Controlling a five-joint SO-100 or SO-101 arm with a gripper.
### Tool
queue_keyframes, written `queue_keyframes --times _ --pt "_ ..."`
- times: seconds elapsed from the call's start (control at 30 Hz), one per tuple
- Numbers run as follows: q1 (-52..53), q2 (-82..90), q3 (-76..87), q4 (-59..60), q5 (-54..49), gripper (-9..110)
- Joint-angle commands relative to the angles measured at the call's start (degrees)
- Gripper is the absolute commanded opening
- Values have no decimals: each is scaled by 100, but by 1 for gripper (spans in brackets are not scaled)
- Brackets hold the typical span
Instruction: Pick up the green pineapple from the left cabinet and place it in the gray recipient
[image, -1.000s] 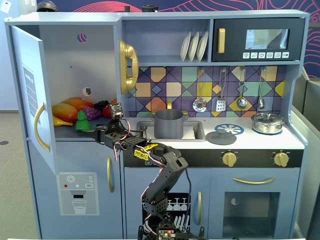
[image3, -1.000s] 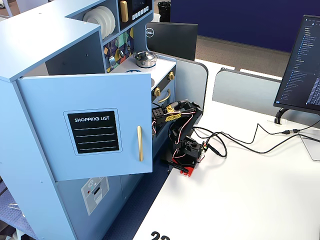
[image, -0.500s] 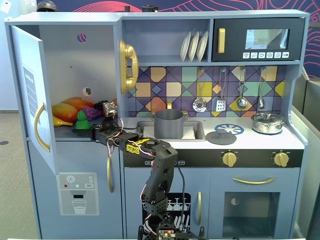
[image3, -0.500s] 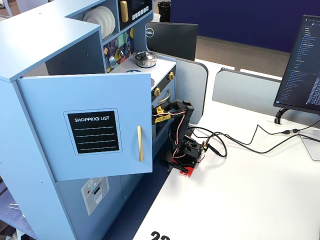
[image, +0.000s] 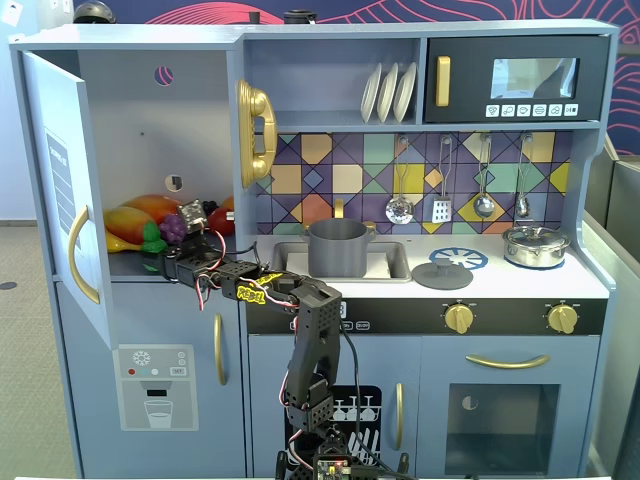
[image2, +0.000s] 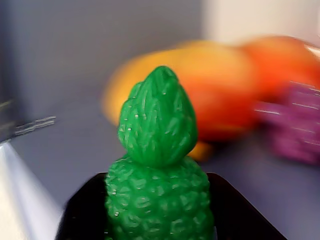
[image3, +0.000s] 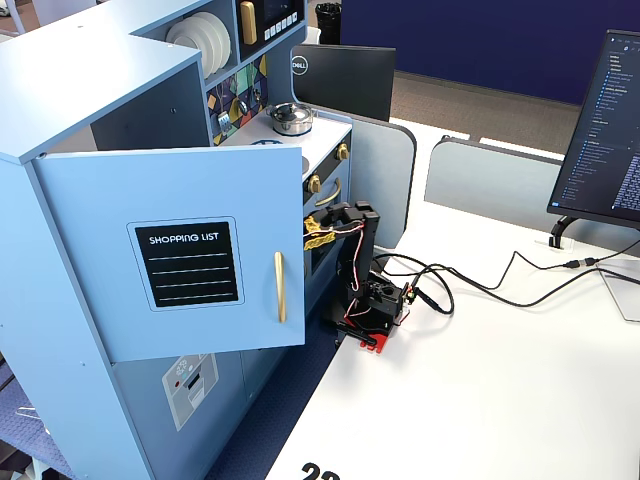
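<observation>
- Far left of a fixed view: open cabinet door (image: 62, 190) with its gold handle, swung out toward the camera; easily clipped by the arm on the way out, which would swing the door or jolt the grasp.
- Inside the left cabinet (image: 140, 130): green pineapple (image2: 159, 175) standing upright on the shelf floor, low at the front, just in front of the orange mangoes (image: 140, 218).
- Gripper (image2: 159, 220) in the wrist view: 2 black jaws flanking the pineapple's bumpy body on both sides, apparently closed around it; contact itself not clear enough to call firm, and lift-off from the shelf cannot be told.
- Judged risk 1: bumpy, rounded plastic held low on the body, so likely to tip or slip out if the pull-back is quick.
- Judged risk 2: mangoes and purple grape bunch (image: 174, 228) crowded right behind and beside; any sweep sideways could drag them off the shelf edge.
- Middle: arm (image: 315, 330) rising upright from its base, then bent left into the cabinet; large gold handle (image: 254, 132) on the cabinet's right wall close above the exit path.
- Right of that: gray recipient (image: 337, 248) sitting in the sink, open-topped, well apart from the pineapple; sink rim and faucet area to clear before lowering.
- Further right: gray lid (image: 442, 274) on the counter, shiny silver pot (image: 536, 244) beyond, both off the likely route.
- Other fixed view: door front with the shopping list panel (image3: 190, 263) hiding most of the cabinet interior.
</observation>
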Motion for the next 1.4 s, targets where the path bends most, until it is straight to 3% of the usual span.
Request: queue_keyframes --times 0.0,0.2,0.37,0.63,1.0,1.37 --pt "-448 1441 325 -141 -281 0" --pt "-747 3612 1775 -114 -475 0" --pt "-237 5142 2883 -255 -272 0" --pt "1898 6513 3252 79 360 0" --pt "4166 5467 1652 1538 1072 0" --pt "4896 3322 642 2610 826 0"
